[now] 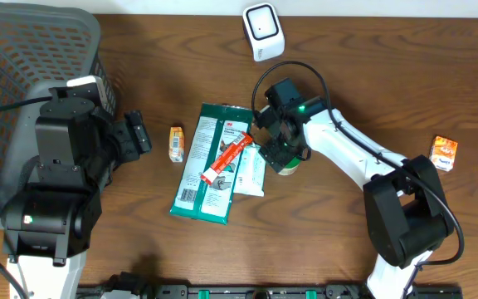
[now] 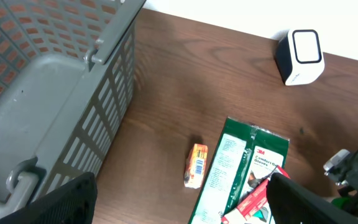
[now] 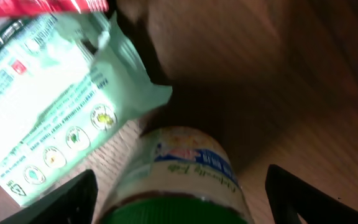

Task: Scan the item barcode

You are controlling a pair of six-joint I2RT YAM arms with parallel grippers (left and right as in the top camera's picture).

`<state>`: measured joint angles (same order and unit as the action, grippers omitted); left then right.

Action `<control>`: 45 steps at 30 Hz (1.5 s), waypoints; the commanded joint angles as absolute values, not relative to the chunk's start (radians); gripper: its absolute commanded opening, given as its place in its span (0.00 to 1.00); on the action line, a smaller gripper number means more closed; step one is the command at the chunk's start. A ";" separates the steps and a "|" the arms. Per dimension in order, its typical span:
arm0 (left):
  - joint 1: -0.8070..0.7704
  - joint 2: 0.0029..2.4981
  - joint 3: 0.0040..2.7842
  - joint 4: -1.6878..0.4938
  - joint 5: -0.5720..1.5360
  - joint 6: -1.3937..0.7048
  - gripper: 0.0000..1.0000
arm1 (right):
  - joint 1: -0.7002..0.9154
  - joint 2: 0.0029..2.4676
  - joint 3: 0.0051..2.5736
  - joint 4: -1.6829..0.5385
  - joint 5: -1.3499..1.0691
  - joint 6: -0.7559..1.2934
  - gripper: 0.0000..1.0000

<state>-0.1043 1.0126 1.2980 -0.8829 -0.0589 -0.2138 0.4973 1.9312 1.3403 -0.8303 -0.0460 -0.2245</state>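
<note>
A green-capped jar (image 1: pixel 288 167) with a pale label stands just right of the packets. My right gripper (image 1: pixel 279 150) hovers over it. In the right wrist view the jar (image 3: pixel 185 168) sits between the two dark fingers (image 3: pixel 67 202), with a gap on each side, so my right gripper (image 3: pixel 182 202) is open around it and not gripping. No barcode shows on the jar. The white barcode scanner (image 1: pixel 263 31) stands at the back of the table, and the left wrist view also shows the scanner (image 2: pixel 301 56). My left gripper (image 1: pixel 135 133) is open and empty beside the basket.
A grey mesh basket (image 1: pixel 23 75) fills the left. A large green glove packet (image 1: pixel 210 162) lies mid-table under a red tube (image 1: pixel 226 158), with a pale green pouch (image 1: pixel 250 170) at its right. A small orange box (image 1: pixel 176 143) lies on its left, another orange box (image 1: pixel 443 153) far right.
</note>
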 commanded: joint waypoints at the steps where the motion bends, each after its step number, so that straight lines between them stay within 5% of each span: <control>1: -0.098 1.012 1.308 -0.883 -0.065 -0.220 0.87 | 0.512 1.936 1.345 -0.858 0.003 -0.241 0.77; 16: -0.098 1.012 1.308 -0.883 -0.065 -0.220 0.87 | 0.512 1.936 1.345 -0.912 0.010 -0.235 0.60; 30: -0.098 1.012 1.308 -0.883 -0.065 -0.220 0.87 | 0.472 1.935 1.347 -0.888 0.010 -0.017 0.47; 45: -0.098 1.012 1.308 -0.883 -0.065 -0.220 0.87 | 0.450 1.935 1.348 -0.914 -0.013 0.381 0.48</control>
